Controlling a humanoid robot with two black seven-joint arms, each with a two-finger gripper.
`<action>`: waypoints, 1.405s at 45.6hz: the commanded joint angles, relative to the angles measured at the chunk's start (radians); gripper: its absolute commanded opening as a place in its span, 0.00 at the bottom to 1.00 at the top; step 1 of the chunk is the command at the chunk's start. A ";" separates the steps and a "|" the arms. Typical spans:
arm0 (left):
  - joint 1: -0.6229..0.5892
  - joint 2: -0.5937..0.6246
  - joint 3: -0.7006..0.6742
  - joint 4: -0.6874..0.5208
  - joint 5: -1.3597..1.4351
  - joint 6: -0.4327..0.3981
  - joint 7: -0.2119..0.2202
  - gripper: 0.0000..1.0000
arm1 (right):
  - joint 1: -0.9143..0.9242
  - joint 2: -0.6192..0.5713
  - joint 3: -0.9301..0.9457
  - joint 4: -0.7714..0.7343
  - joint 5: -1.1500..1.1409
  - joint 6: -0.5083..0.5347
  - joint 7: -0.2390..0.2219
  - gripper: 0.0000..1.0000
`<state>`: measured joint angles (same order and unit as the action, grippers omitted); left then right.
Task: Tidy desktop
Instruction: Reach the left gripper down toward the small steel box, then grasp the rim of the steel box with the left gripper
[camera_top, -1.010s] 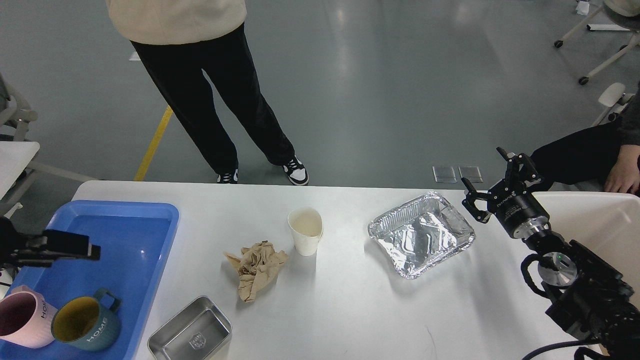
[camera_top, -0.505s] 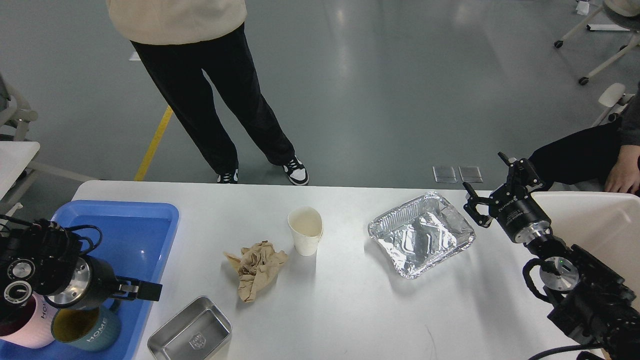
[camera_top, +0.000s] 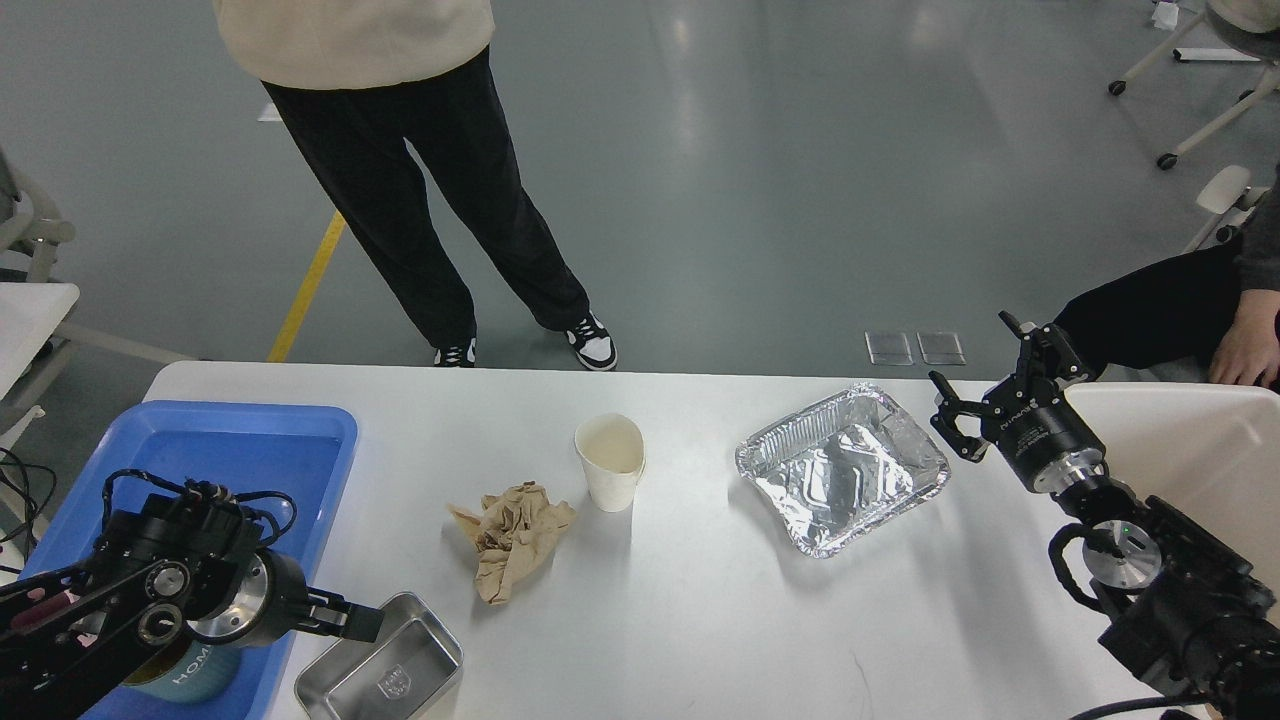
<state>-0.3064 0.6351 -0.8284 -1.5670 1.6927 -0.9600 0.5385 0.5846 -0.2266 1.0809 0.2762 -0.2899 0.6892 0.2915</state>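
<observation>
The white desktop (camera_top: 700, 600) holds a white paper cup (camera_top: 611, 462), a crumpled brown paper (camera_top: 512, 538), a foil tray (camera_top: 842, 468) and a small steel tin (camera_top: 385, 672) at the front. My left gripper (camera_top: 345, 620) points right, its tip just over the tin's left rim; its fingers cannot be told apart. My right gripper (camera_top: 985, 385) is open and empty, hovering just right of the foil tray near the table's far right edge.
A blue tray (camera_top: 240, 440) sits at the left; a teal mug (camera_top: 185, 672) in it is mostly hidden by my left arm. A cream-white bin (camera_top: 1190, 440) stands at the right. A person stands beyond the far edge; another sits at the right.
My left arm has swung right and toward the front, from above the blue tray to the steel tin's left rim. My right gripper has sunk slightly and stays open.
</observation>
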 joint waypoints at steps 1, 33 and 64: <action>-0.008 -0.026 0.029 0.024 0.030 0.000 0.000 0.91 | 0.000 0.000 -0.001 0.000 0.000 0.000 0.000 1.00; -0.062 -0.055 0.164 0.081 0.056 0.020 0.001 0.47 | -0.008 0.000 -0.003 -0.002 0.000 0.001 0.000 1.00; -0.077 -0.054 0.158 0.091 0.041 0.003 0.004 0.00 | -0.005 0.001 -0.003 -0.002 0.000 -0.002 0.000 1.00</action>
<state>-0.3798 0.5816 -0.6656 -1.4718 1.7421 -0.9482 0.5439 0.5786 -0.2271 1.0770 0.2745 -0.2899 0.6877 0.2915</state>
